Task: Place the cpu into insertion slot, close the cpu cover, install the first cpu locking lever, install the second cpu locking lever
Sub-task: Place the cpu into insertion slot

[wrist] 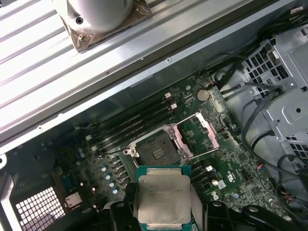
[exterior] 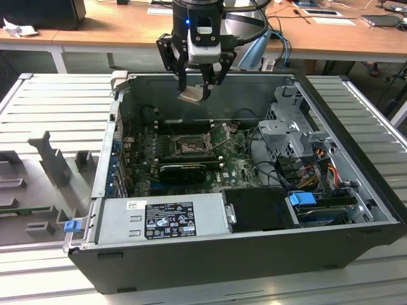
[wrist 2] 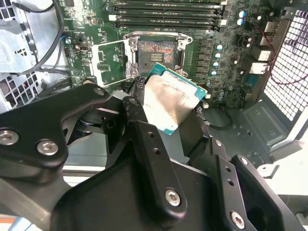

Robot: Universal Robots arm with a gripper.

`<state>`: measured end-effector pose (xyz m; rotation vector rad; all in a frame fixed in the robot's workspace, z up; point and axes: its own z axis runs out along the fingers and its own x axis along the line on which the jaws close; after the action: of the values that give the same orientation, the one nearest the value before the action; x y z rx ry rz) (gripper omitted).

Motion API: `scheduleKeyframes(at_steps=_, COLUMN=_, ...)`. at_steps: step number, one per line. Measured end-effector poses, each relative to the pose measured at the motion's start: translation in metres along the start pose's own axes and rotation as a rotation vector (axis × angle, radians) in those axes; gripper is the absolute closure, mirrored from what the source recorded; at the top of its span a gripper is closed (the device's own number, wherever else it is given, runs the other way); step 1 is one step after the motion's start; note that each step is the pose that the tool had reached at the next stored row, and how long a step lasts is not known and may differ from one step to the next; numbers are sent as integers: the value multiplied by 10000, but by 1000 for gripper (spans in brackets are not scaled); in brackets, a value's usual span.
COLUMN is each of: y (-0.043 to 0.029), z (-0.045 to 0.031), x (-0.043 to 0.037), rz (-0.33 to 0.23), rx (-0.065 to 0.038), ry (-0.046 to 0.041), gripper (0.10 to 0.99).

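Note:
My gripper [exterior: 194, 92] hangs above the open computer case, near its back wall, shut on the cpu [exterior: 192, 96]. The cpu is a flat square chip with a dull silver face and a green rim, held tilted between the black fingers [wrist 2: 136, 91]; both wrist views show it [wrist 2: 171, 98] [wrist: 162, 197]. Below it on the green motherboard lies the insertion slot [exterior: 189, 147] [wrist 2: 158, 52] [wrist: 156, 151], uncovered, its dark pin field bare. The cpu cover [exterior: 222, 135] [wrist 2: 111, 60] [wrist: 199, 132], a silvery frame, is swung open beside the slot.
Black memory slots [wrist 2: 166, 14] run behind the socket and a long black card [exterior: 183, 170] lies in front of it. A grey power supply [exterior: 162, 219], a drive cage [exterior: 289, 127] and loose cables [exterior: 305, 168] crowd the case. Grey fixtures [exterior: 54, 159] stand on the slatted table.

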<state>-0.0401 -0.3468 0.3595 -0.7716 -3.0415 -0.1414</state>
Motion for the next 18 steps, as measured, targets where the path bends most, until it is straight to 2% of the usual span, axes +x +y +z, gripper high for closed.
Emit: scheduleKeyframes(at_steps=18, y=0, z=1, x=0, rz=966, rx=-21, ry=-84, gripper=557)
